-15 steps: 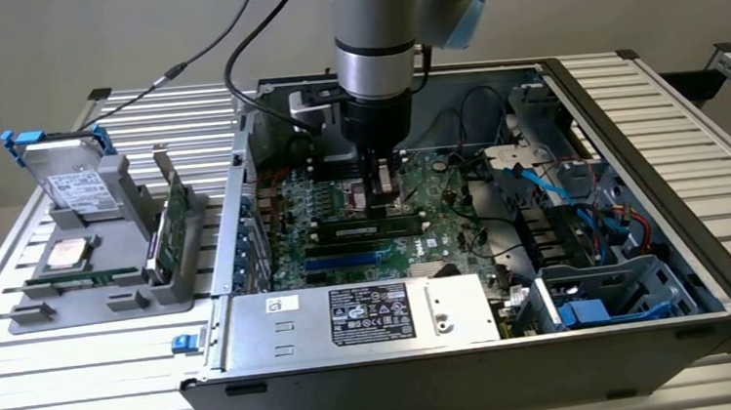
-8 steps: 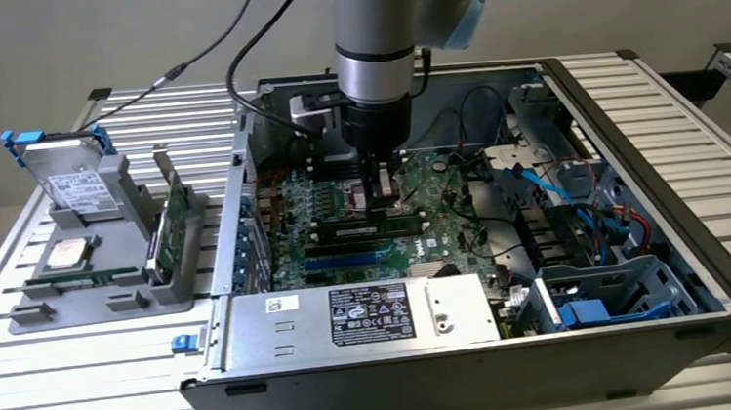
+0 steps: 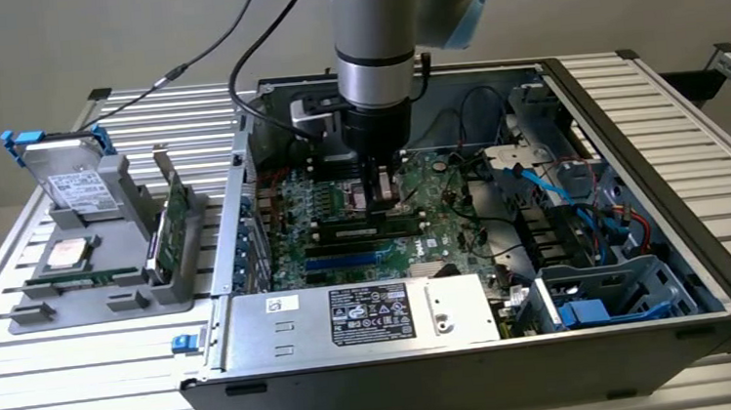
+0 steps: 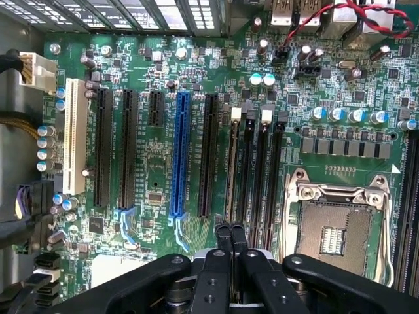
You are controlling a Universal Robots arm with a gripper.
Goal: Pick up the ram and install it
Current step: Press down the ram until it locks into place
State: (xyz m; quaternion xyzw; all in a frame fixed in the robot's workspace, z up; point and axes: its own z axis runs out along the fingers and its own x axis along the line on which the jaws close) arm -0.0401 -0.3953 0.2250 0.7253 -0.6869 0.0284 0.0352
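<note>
Pincer [image 4: 230, 237] clenched, low over green motherboard [image 4: 157, 176] by black memory slots [image 4: 252, 176]. Thin green ram stick [image 3: 82, 280] on grey tray [image 3: 34, 314] at left; install pending.

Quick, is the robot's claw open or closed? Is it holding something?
Gripper: closed, fingertips together just over the motherboard; nothing seen held.
</note>
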